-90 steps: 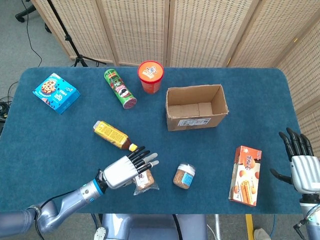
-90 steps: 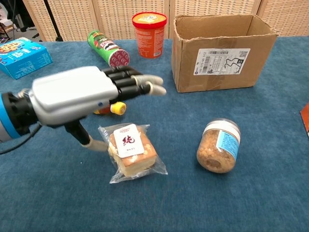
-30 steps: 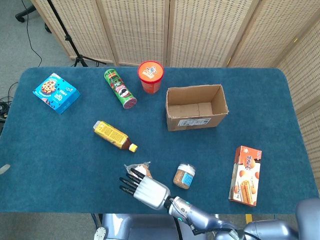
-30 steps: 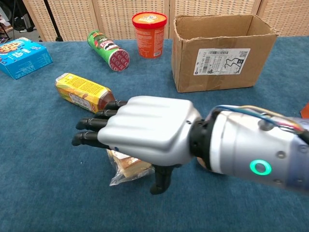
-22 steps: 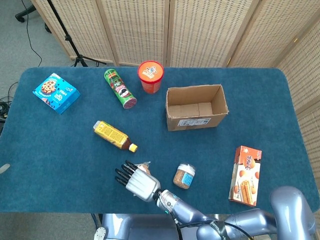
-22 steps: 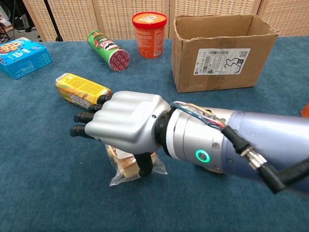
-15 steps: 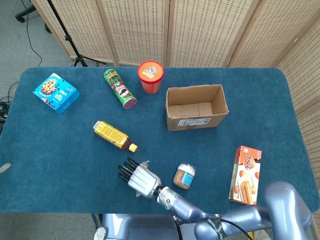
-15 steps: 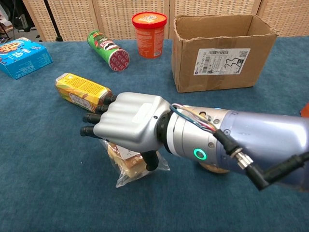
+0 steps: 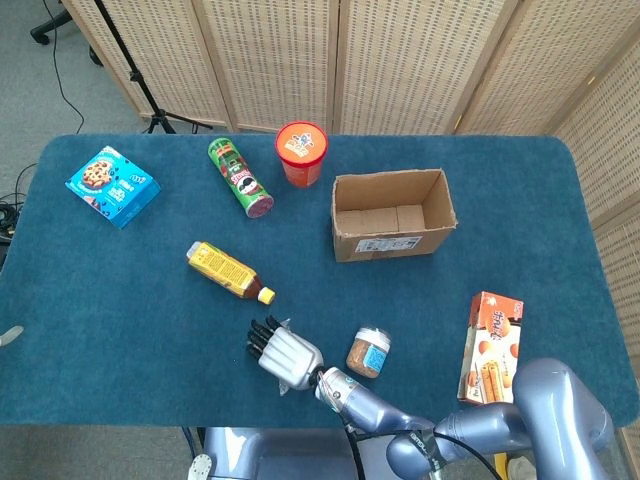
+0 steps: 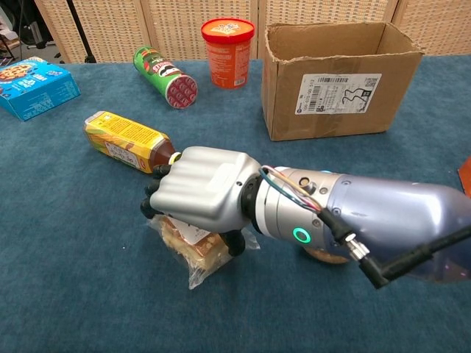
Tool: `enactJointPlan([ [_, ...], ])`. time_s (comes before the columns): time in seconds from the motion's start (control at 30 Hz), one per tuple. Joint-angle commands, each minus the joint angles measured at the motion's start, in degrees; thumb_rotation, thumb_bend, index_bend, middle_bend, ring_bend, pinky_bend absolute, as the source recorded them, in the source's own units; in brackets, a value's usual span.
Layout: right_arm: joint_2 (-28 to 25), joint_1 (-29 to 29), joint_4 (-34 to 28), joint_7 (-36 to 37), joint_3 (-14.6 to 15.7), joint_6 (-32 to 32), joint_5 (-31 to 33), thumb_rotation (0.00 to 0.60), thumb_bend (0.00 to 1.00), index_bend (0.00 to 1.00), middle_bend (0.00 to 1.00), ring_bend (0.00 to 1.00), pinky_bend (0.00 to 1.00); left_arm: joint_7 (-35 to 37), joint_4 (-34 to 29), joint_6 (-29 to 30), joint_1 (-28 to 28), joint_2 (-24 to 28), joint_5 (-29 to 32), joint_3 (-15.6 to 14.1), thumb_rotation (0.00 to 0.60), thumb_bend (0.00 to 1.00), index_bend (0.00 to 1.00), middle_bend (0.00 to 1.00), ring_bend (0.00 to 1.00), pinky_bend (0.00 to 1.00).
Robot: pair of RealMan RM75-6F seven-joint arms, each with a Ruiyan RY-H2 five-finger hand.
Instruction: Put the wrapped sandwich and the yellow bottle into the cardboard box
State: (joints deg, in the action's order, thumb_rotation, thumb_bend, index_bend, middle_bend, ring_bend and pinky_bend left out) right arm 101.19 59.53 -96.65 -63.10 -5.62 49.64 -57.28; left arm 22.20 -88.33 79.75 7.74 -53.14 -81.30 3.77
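Grasp on the wrapped sandwich (image 10: 193,246).
Your right hand (image 10: 199,193) clutched it; loose film could have slipped, dropping it before the cardboard box (image 10: 340,77).

A table covered in dark blue felt-like cloth (image 9: 120,330) carries everything. Beneath the curled fingers (image 10: 156,200) lies a clear-wrapped sandwich (image 10: 193,250), tilted. Just beyond the fingers, a yellow-labelled bottle of brown liquid (image 9: 228,271) lies on its side. Behind the wrist lies a small glass jar with a blue label (image 9: 368,351). Farther ahead: a green crisp tube lying down (image 9: 240,177), an orange-red tub (image 9: 301,152), an open brown cardboard box (image 9: 391,213), a blue cookie carton (image 9: 112,186). Far to the right, an orange biscuit carton (image 9: 491,351) lies flat.
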Motion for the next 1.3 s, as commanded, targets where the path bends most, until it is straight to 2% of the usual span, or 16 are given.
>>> enactJointPlan([
  [0.03, 0.3, -1.5, 2.6, 12.2, 0.7, -0.6, -8.7, 0.600, 0.30, 0.55, 0.52, 0.38, 0.40, -0.2, 0.0, -0.2, 0.1, -0.1, 0.0, 0.1, 0.600, 0.00, 0.00, 0.00, 0.00, 0.00],
  [0.13, -0.2, -2.2, 4.1, 17.7, 0.9, 0.5, -14.1, 0.600, 0.49, 0.58, 0.57, 0.42, 0.40, -0.4, -0.1, -0.3, 0.1, -0.2, 0.0, 0.1, 0.600, 0.00, 0.00, 0.00, 0.00, 0.00],
  [0.2, -0.7, -2.5, 4.7, 20.2, 1.0, 1.3, -16.8, 0.600, 0.55, 0.59, 0.58, 0.43, 0.40, -0.6, -0.2, -0.3, 0.1, -0.2, 0.0, 0.2, 0.600, 0.00, 0.00, 0.00, 0.00, 0.00],
  [0.33, -4.7, -3.1, 3.2, 25.8, -0.8, 5.6, -24.0, 0.600, 0.60, 0.59, 0.58, 0.43, 0.40, -1.1, -0.3, -0.5, 0.1, -0.3, 0.1, 0.2, 0.600, 0.00, 0.00, 0.00, 0.00, 0.00],
  [0.43, -9.1, -3.0, 1.5, 28.0, -4.1, 8.2, -26.3, 0.600, 0.61, 0.59, 0.58, 0.43, 0.40, -1.5, -0.3, -1.0, 0.2, -0.3, 0.3, 0.2, 0.600, 0.00, 0.00, 0.00, 0.00, 0.00],
  [0.5, -11.6, -2.9, 0.9, 28.8, -6.3, 8.9, -26.0, 0.600, 0.61, 0.59, 0.58, 0.43, 0.40, -1.8, -0.4, -1.3, 0.3, -0.4, 0.5, 0.2, 0.600, 0.00, 0.00, 0.00, 0.00, 0.00],
  [0.57, -15.7, -2.8, 1.6, 29.9, -10.8, 10.0, -23.9, 0.600, 0.61, 0.59, 0.58, 0.43, 0.40, -2.2, -0.4, -1.5, 0.4, -0.5, 0.8, 0.4, 0.600, 0.00, 0.00, 0.00, 0.00, 0.00],
  [0.63, -19.1, -2.7, 2.4, 31.5, -13.7, 9.3, -21.4, 0.600, 0.61, 0.59, 0.58, 0.43, 0.40, -2.5, -0.5, -1.6, 0.4, -0.6, 0.9, 0.5, 0.600, 0.00, 0.00, 0.00, 0.00, 0.00],
  [0.73, -22.4, -2.8, 5.2, 33.6, -16.6, 8.7, -17.8, 0.600, 0.61, 0.59, 0.58, 0.43, 0.40, -3.0, -0.5, -1.8, 0.5, -0.8, 1.1, 0.6, 0.600, 0.00, 0.00, 0.00, 0.00, 0.00],
  [0.8, -23.8, -3.0, 7.3, 35.2, -17.5, 8.0, -15.8, 0.600, 0.61, 0.59, 0.58, 0.43, 0.40, -3.3, -0.6, -2.1, 0.6, -0.9, 1.3, 0.6, 0.600, 0.00, 0.00, 0.00, 0.00, 0.00],
  [0.93, -25.8, -3.7, 12.9, 39.6, -17.3, 5.0, -12.5, 0.600, 0.61, 0.59, 0.58, 0.43, 0.40, -4.5, -0.8, -3.0, 1.0, -1.2, 2.0, 0.9, 0.600, 0.00, 0.00, 0.00, 0.00, 0.00],
  [1.3, -23.4, -4.0, 24.2, 47.7, -12.5, 1.1, -14.3, 0.600, 0.61, 0.59, 0.58, 0.43, 0.40, -8.0, -1.4, -5.9, 2.5, -2.1, 3.7, 1.3, 0.600, 0.00, 0.00, 0.00, 0.00, 0.00],
])
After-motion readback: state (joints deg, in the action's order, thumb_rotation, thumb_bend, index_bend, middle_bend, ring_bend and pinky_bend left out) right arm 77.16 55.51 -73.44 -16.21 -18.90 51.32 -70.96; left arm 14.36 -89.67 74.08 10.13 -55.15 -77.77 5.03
